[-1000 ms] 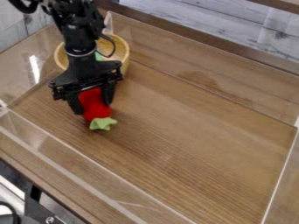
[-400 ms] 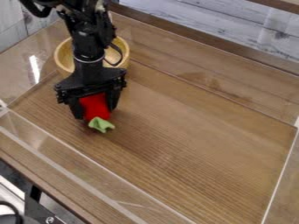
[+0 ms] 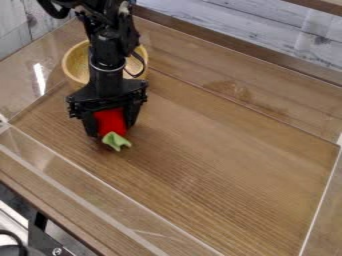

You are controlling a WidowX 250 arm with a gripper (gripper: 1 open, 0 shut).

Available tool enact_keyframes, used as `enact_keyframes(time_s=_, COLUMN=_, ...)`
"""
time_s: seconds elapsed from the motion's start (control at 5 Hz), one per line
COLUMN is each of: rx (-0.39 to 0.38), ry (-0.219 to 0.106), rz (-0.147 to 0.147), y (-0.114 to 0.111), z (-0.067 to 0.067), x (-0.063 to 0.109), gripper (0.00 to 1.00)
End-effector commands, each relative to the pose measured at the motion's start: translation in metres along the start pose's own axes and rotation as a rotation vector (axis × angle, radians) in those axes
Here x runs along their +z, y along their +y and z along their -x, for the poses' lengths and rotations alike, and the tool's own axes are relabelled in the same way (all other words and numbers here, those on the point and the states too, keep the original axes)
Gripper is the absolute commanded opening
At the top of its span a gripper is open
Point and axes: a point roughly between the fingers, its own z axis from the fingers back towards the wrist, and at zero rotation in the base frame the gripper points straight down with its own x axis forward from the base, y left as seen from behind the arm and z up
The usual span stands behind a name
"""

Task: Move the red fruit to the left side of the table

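The red fruit [image 3: 111,123] lies on the brown wood-grain table [image 3: 227,150], its light green leafy cap [image 3: 118,142] pointing toward the near edge. My black gripper [image 3: 108,110] points straight down over it, open, with a finger on each side of the red body. I cannot tell whether the fingers touch the fruit. The arm hides the fruit's upper part.
A round light wooden bowl [image 3: 75,64] stands just behind the gripper at the far left. Low clear plastic walls [image 3: 80,175] edge the tabletop all around. Bare wood stretches to the right and toward the front.
The arm's upper part has shifted slightly right and straightened above the fruit. The fruit lies in the same spot and the jaws stay wide.
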Motion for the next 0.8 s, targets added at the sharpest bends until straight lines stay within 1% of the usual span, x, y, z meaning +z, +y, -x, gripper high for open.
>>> enact_keyframes(time_s=0.0, rx=-0.001, ry=-0.021, rz=0.052, y=-0.006, z=-0.013, x=0.025, gripper=0.0)
enact_keyframes(time_s=0.2, rx=0.028, ry=-0.014, rz=0.096, y=-0.006, z=-0.024, x=0.047, gripper=0.0)
enact_keyframes(time_s=0.4, rx=0.089, ry=-0.004, rz=0.134, y=-0.001, z=-0.045, x=0.065, gripper=0.0)
enact_keyframes(time_s=0.6, rx=0.151, ry=0.013, rz=0.152, y=0.006, z=-0.07, x=0.076, gripper=0.0)
